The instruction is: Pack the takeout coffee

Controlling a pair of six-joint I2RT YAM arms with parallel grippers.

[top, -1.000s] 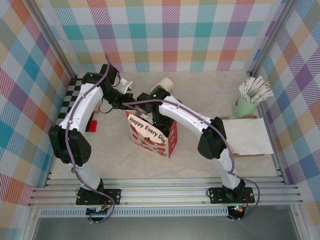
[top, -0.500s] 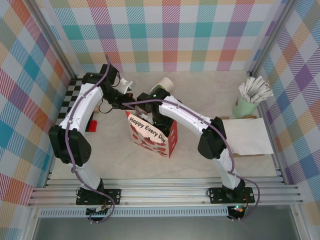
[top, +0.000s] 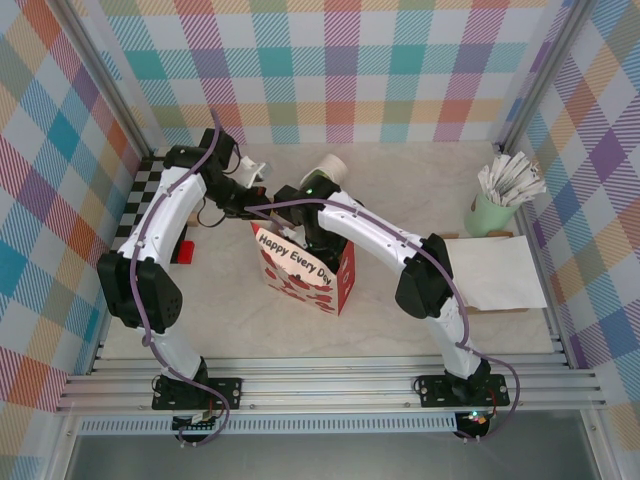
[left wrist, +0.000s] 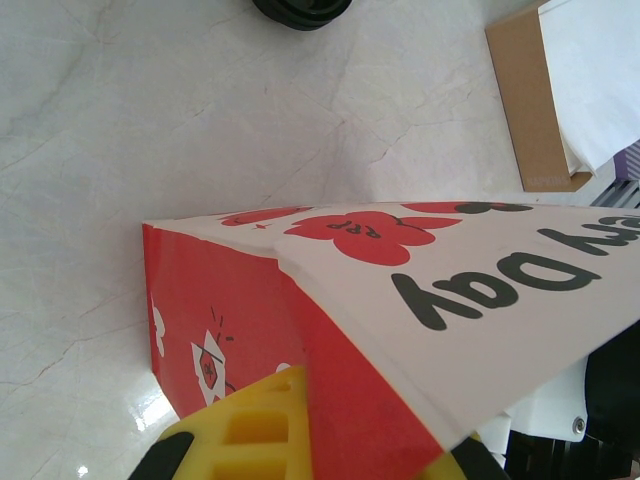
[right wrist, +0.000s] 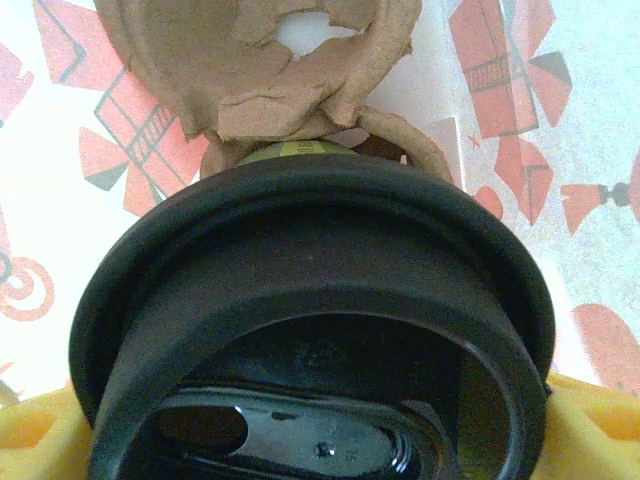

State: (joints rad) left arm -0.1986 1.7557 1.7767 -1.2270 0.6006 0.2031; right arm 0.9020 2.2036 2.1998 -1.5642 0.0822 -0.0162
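Observation:
The red and white paper gift bag (top: 305, 270) printed "Happy Every Day" stands open in the middle of the table. My left gripper (top: 250, 210) is shut on the bag's upper edge; its yellow fingers (left wrist: 240, 435) pinch the red side panel (left wrist: 350, 400). My right gripper (top: 315, 235) reaches down into the bag's mouth. It is shut on the takeout coffee (right wrist: 310, 270), whose black lid sits between the yellow pads (right wrist: 600, 420). A sliver of green cup wall shows under the lid. Just below the cup lies a brown cardboard cup holder (right wrist: 260, 60) inside the bag.
A white-rimmed cup (top: 328, 165) stands behind the bag. A green cup of white packets (top: 497, 200) is at the far right, with white paper on a brown board (top: 495, 272) in front of it. A small red object (top: 185, 252) lies left of the bag. A loose black lid (left wrist: 300, 8) rests on the marble top.

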